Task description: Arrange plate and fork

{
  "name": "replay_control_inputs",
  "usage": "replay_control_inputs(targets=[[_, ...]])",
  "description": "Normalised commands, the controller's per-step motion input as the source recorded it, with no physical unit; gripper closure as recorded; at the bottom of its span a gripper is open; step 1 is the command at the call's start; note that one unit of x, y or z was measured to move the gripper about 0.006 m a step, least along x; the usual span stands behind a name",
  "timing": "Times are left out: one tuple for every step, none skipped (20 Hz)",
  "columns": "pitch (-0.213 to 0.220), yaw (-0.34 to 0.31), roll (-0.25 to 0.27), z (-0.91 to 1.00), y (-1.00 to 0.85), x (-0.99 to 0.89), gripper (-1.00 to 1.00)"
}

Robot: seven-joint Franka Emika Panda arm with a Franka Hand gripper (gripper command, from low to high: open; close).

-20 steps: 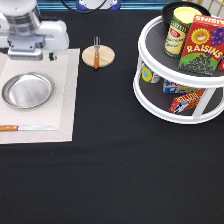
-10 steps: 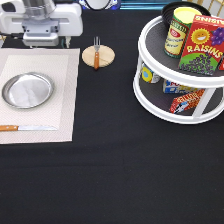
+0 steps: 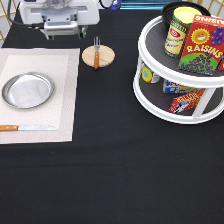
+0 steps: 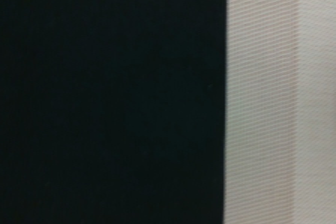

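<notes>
- Gripper (image 3: pixel 60 31): seen in the exterior view at the top left, above the black tablecloth (image 3: pixel 115 170) just past the far edge of the placemat (image 3: pixel 65 90); whether it is apart or together cannot be told from this view; it holds nothing visible and touches none of the tableware.
- Plate (image 3: pixel 27 90): round, shiny metal with a raised rim; lies flat on the placemat toward the exterior view's left; nothing rests on it.
- Fork (image 3: pixel 96 51): wooden handle and short metal tines; lies across the wooden disc (image 3: pixel 105 59), tines toward the exterior view's top; off the placemat, just beyond its upper right corner and well apart from the plate; of the tableware it lies nearest the gripper.
- Knife (image 3: pixel 25 128): wooden handle to the exterior view's left, flat blade to the right; lies on the placemat below the plate, near but not touching it.
- Two-tier turntable (image 3: pixel 150 95): white, at the exterior view's right; upper tier carries a can (image 3: pixel 177 30) and a raisins box (image 3: pixel 204 46); lower tier holds further packages, only partly visible.
- Wrist view: black tablecloth (image 4: pixel 112 110) beside a strip of pale woven placemat (image 4: pixel 270 110); their border runs straight down the picture.
</notes>
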Motion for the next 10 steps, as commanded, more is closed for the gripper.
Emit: replay_control_inputs(targets=[[-0.174, 0.0, -0.007, -0.32, 0.44, -0.92, -1.0], [-0.174, 0.0, -0.002, -0.36, 0.39, -0.89, -1.0], [-0.171, 0.0, -0.004, -0.37, 0.36, -0.87, -1.0], [-0.17, 0.0, -0.012, -0.37, 0.37, -0.81, -1.0], [-0.164, 0.0, -0.007, -0.39, 0.35, -0.77, -1.0], [-0.16, 0.0, 0.0, -0.43, 0.32, -0.76, -1.0], [-0.153, 0.0, 0.0, -0.43, 0.31, -0.73, -1.0], [-0.149, 0.0, 0.0, -0.45, 0.32, -0.71, -1.0], [-0.141, 0.0, 0.0, -0.45, 0.3, -0.69, -1.0], [-0.135, 0.0, 0.0, -0.42, 0.28, -0.62, -1.0]])
